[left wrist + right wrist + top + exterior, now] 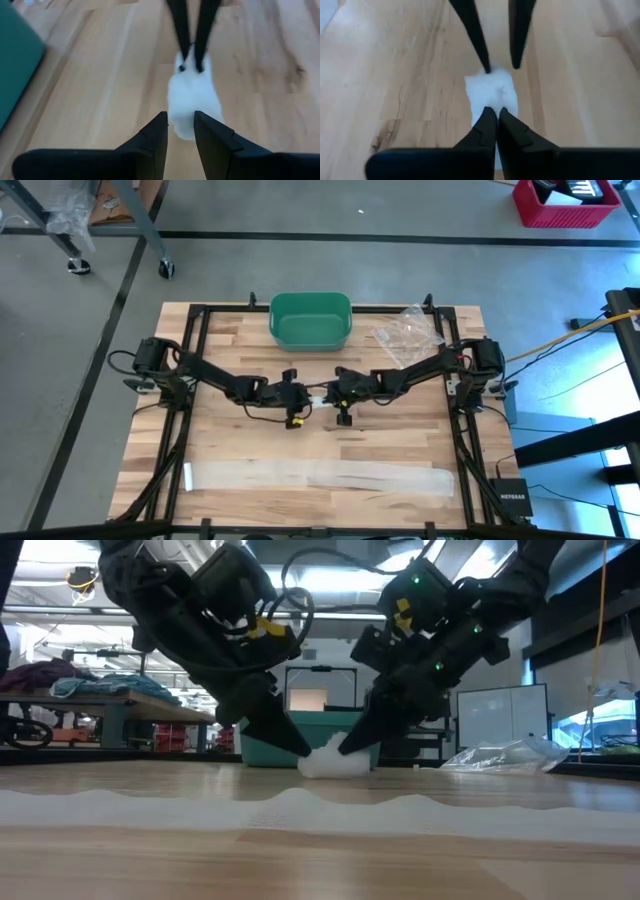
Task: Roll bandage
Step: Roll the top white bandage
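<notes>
At the middle of the bench [400, 435] we see a small white wad of bandage [333, 762], lying between our two grippers. Our right gripper [496, 114] pinches its near edge, fingers almost closed on the cloth. Our left gripper [180, 125] sits at the opposite edge, fingers slightly parted, touching it. A long flat strip [320, 476] lies along the front, a green bin [311, 320] behind.
</notes>
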### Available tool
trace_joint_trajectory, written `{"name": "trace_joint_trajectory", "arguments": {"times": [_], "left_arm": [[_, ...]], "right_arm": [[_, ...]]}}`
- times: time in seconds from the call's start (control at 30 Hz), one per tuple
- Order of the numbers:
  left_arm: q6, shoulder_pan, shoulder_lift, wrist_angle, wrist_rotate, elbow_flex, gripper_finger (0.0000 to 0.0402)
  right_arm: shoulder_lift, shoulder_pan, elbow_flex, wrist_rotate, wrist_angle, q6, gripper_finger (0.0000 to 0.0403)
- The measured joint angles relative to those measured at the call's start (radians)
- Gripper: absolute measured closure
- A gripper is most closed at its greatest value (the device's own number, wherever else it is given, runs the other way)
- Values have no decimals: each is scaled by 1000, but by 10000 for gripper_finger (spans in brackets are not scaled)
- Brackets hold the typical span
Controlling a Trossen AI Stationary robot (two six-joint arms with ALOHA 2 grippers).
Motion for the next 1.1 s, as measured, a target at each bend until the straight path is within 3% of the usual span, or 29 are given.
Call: {"name": "trace_joint_trajectory", "arguments": {"times": [0.57,0.93,1.1], "left_arm": [[-31,11,0,5,-1,0,314],[-32,11,0,5,-1,0,314],[-32,11,0,5,-1,-1,314]], "right_arm": [[-39,37,0,42,-30,-47,377],[-16,37,0,44,-15,-82,286],[20,37,0,44,17,-126,276]]}}
